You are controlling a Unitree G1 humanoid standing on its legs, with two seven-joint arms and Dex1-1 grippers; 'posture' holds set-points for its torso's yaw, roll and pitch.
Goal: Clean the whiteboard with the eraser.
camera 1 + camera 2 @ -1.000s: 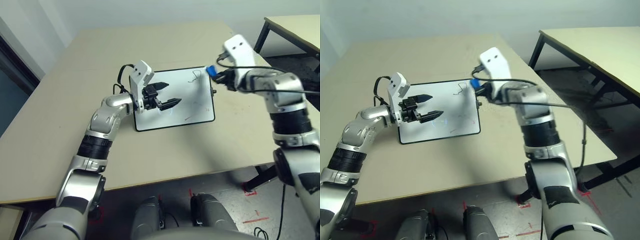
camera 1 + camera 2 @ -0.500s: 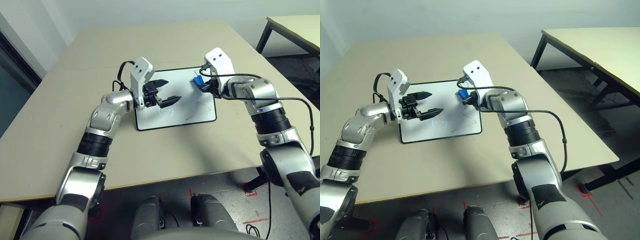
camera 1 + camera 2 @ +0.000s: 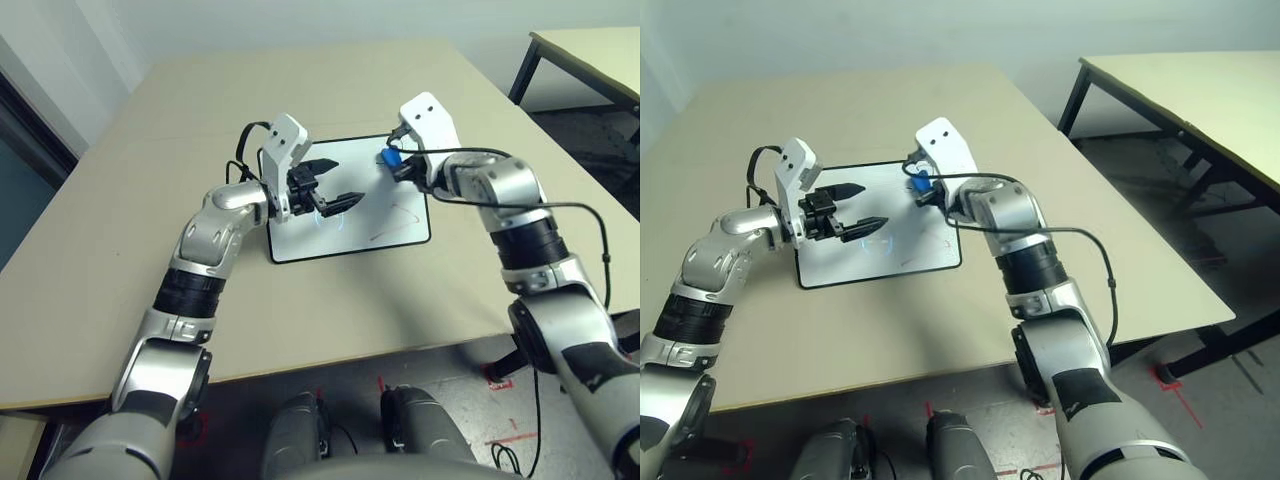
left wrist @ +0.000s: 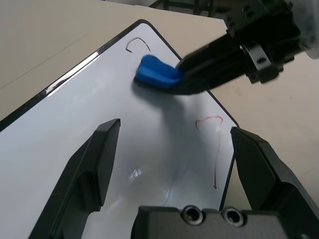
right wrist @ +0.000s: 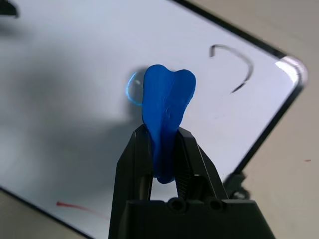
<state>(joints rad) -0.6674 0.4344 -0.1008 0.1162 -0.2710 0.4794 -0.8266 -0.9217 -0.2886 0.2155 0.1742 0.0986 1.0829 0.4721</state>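
Blue eraser [image 5: 167, 109] clenched in our right hand [image 5: 163, 164], over the whiteboard [image 3: 350, 225].

We have the right hand's two black fingers closed on the eraser, near the board's far right corner, while our left hand [image 4: 169, 149] hangs released over the board, its fingers spread wide. The black-framed board lies on the beige surface [image 3: 300, 320], and we can see a dark curved line [image 5: 239, 62] and a red line [image 4: 218, 149] on it.
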